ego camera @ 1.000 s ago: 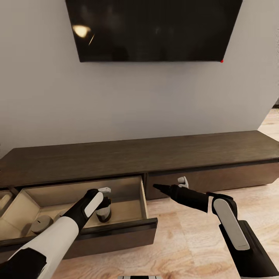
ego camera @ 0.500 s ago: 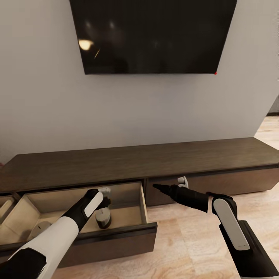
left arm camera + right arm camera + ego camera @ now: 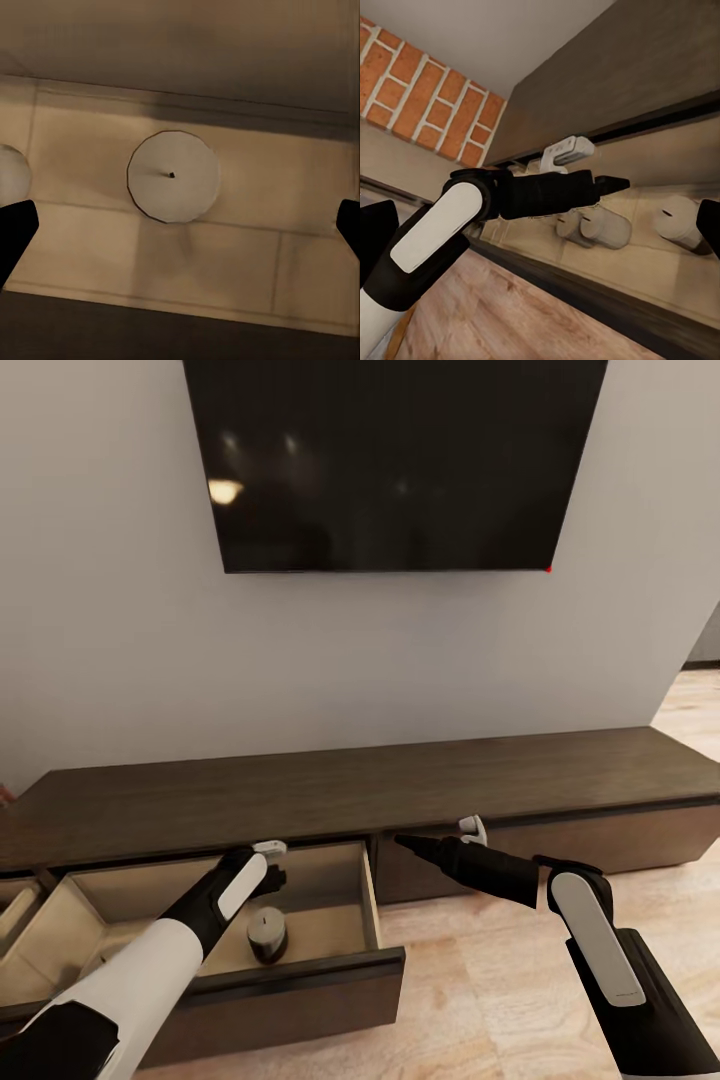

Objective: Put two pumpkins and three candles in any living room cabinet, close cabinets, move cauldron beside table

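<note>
Candle (image 3: 266, 932) stands upright in the open cabinet (image 3: 300, 970) drawer, lower left of the head view — left gripper (image 3: 268, 863) above it, fingers released. Next: close the drawer.

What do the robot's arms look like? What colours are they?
Both arms are glossy black with smooth white panels. The left arm has a long white forearm shell; the right arm carries a rounded white plate. Each ends in a slim black pincer with a small pale grey piece near its tip.
</note>
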{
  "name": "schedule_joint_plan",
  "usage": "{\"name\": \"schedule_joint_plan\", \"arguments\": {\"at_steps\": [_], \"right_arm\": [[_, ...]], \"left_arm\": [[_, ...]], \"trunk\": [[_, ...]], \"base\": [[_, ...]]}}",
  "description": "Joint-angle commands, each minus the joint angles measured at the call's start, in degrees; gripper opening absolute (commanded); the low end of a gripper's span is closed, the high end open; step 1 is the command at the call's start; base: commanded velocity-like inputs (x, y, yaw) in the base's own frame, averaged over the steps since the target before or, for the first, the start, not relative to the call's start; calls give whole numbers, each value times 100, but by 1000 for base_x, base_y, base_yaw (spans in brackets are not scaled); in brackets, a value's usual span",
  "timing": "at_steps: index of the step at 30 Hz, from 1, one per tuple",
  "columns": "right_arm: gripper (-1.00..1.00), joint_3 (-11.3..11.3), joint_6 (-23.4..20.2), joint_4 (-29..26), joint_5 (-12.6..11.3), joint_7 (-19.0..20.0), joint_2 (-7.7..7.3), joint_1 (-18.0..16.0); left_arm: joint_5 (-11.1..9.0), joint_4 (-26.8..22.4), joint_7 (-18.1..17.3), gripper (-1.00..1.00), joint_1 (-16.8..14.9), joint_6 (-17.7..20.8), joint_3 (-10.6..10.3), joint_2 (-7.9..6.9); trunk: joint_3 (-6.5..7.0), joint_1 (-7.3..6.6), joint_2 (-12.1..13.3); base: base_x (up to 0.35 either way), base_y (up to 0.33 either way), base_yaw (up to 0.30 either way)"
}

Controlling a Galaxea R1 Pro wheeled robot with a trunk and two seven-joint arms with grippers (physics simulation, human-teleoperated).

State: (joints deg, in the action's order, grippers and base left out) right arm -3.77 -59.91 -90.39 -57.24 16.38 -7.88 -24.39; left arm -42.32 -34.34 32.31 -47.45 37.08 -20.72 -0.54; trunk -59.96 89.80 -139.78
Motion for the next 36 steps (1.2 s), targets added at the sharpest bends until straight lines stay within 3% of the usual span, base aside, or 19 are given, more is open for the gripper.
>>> {"name": "schedule_joint_plan", "arguments": {"at_steps": [1,17,28,36], "right_arm": [[100,1,-9,-2,64,58,-3,-2],[100,-1,-9,3,63,58,12,5],[100,2,-9,3,64,58,0,5],[100,-1,-9,3,67,58,7,5]], "left_arm": [[-57,-28,56,100,-1,10,-34,-6],[-55,-100,65,100,8,68,-37,-7],[-57,-128,65,100,11,114,-37,-8],[-50,-743,89,100,40,279,-29,-7]], "trunk": [[13,-23,39],[300,-375,681],[498,-617,1122],[641,-792,1443]], "base": [[0,0,0],[-5,0,0],[-183,0,0],[-164,0,0]]}}
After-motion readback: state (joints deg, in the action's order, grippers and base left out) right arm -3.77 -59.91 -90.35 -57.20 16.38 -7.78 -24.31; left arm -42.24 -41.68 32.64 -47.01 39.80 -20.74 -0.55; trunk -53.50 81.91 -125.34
